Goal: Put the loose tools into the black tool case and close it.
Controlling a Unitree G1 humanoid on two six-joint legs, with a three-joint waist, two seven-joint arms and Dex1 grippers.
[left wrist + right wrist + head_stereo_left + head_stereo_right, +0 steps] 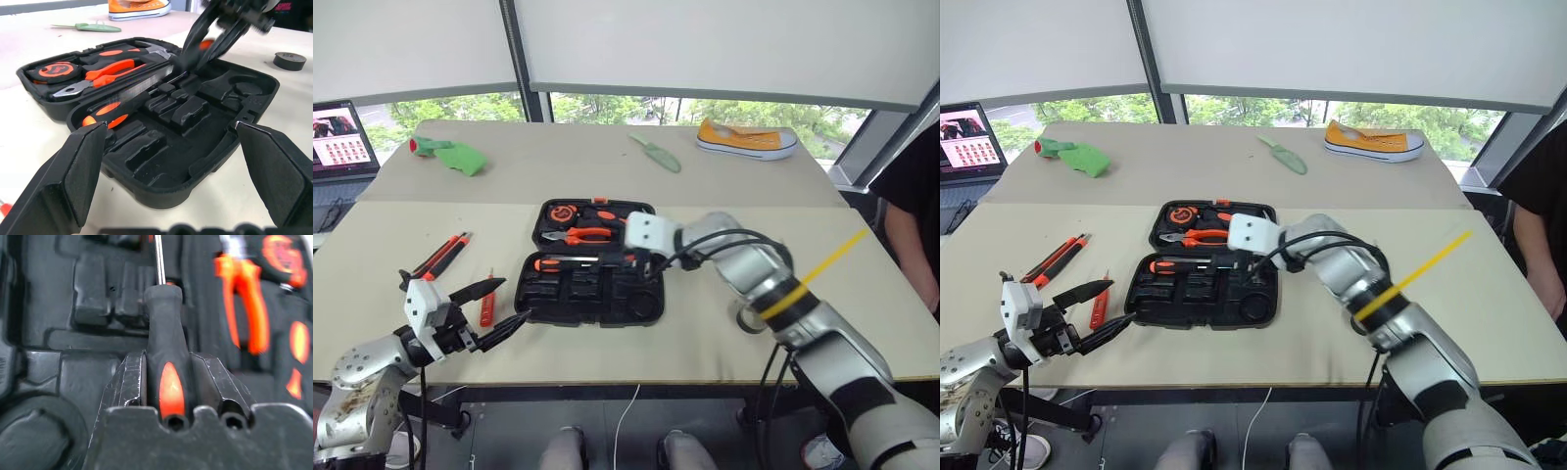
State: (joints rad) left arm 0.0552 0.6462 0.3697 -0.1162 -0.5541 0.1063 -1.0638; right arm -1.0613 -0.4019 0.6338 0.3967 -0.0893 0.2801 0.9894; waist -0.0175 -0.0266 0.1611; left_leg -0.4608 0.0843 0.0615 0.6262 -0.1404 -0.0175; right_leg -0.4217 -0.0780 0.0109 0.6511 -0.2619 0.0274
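The black tool case lies open mid-table, with pliers and a tape measure in its far half. My right gripper is shut on a black-and-orange screwdriver, held over the case's near half with the shaft pointing along the moulded slots. At the front left my left gripper is open and faces the case. A short orange tester screwdriver lies beside its fingers. Two longer orange-and-black tools lie farther left. A black tape roll sits on the table past the case.
A green trowel, a yellow shoe and a green glove lie on the far table. A laptop stands at the far left. A person stands at the right edge.
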